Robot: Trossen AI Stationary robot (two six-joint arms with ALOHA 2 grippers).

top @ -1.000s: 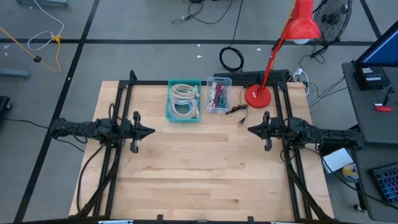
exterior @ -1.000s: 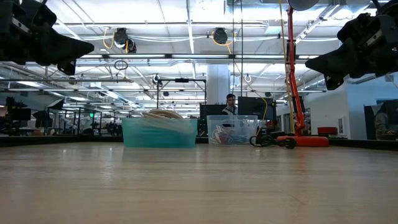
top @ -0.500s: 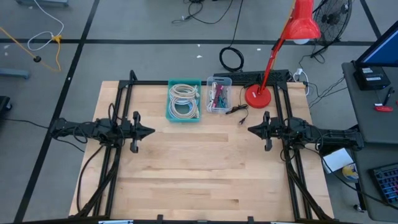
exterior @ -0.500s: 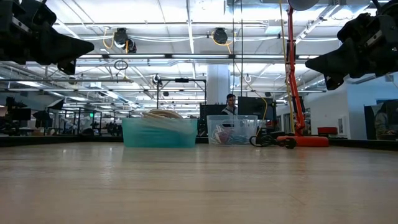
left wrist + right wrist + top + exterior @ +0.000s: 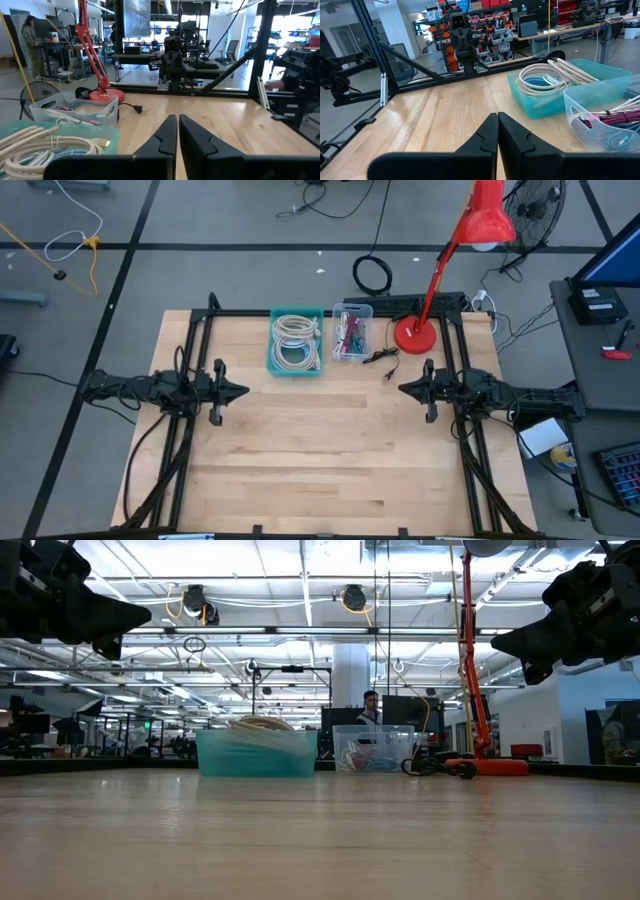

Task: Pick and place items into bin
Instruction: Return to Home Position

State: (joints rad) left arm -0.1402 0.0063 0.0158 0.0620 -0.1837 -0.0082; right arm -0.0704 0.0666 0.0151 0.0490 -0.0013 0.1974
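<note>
Cables (image 5: pixel 296 340) lie in two bins at the far edge of the surface (image 5: pixel 320 465), well apart from both tools.

Near half: light wood boards. Black frame rails (image 5: pixel 180 465) run along the left and right sides.

Mid-depth, left side: the left tool (image 5: pixel 243 391) hangs above the boards and points inward toward the centre. Its fingers (image 5: pixel 165 137) are brought together with only a thin slit between them, and they hold nothing.

Mid-depth, right side: the right tool (image 5: pixel 402 389) faces the left one across the middle. The low view shows it at about the same height, clear of the wood. Its fingers (image 5: pixel 487 136) are likewise together, with nothing in them.

Far edge, left of centre: the teal bin (image 5: pixel 270 360) holds the large coils. They are beige and white loops with a light blue one among them. In the low view the top loop rises just over the rim.

Just beside it on the right, the clear bin (image 5: pixel 366 311) holds the small bundled cords (image 5: pixel 347 336). The right wrist view shows maroon and teal ones.

Right of the clear bin: the round base of the red lamp (image 5: pixel 412 335). Its arm leans up and away past the far edge. Its black cord (image 5: pixel 382 358) lies on the wood just right of the clear bin.

Beyond the surface: a person (image 5: pixel 371 702) shows in the room behind the bins in the low view.
</note>
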